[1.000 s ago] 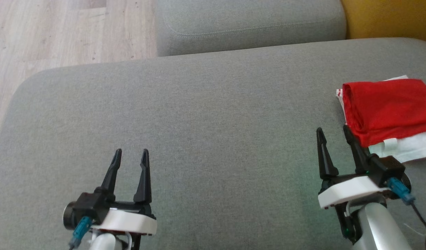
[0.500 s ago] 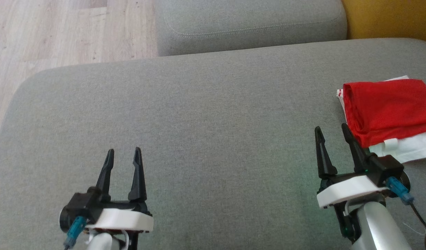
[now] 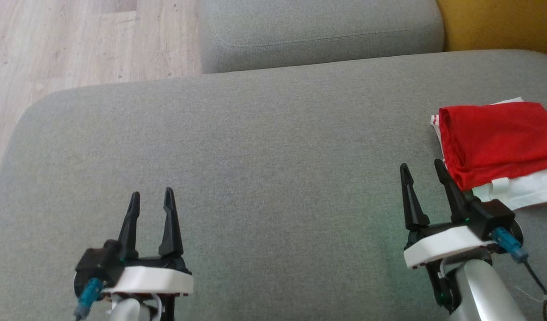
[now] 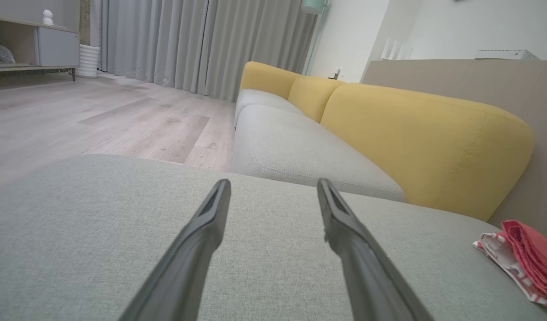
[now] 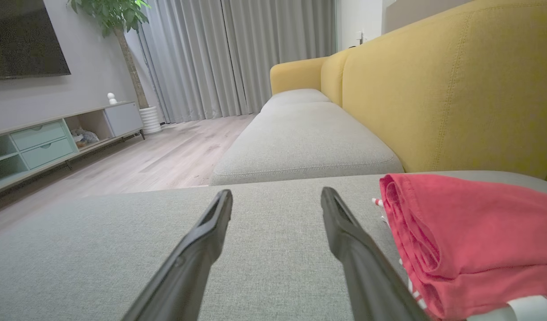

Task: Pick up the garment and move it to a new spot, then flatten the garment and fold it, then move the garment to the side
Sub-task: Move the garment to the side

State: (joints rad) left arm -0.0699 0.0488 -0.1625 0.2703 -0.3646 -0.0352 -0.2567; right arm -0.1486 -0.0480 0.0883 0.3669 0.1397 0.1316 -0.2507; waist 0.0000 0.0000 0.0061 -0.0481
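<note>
The left gripper and right gripper point to 12 o'clock over the sofa, jaws wide apart and empty; garment at 3 o'clock.

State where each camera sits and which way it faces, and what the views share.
Head view: on the head, looking down on the grey seat cushion; both arms' open jaws at the bottom corners, folded red garment at right.
Left wrist view: low over the cushion, looking along its open jaws toward the yellow backrest.
Right wrist view: likewise, beside the garment.
All three share the garment.
</note>
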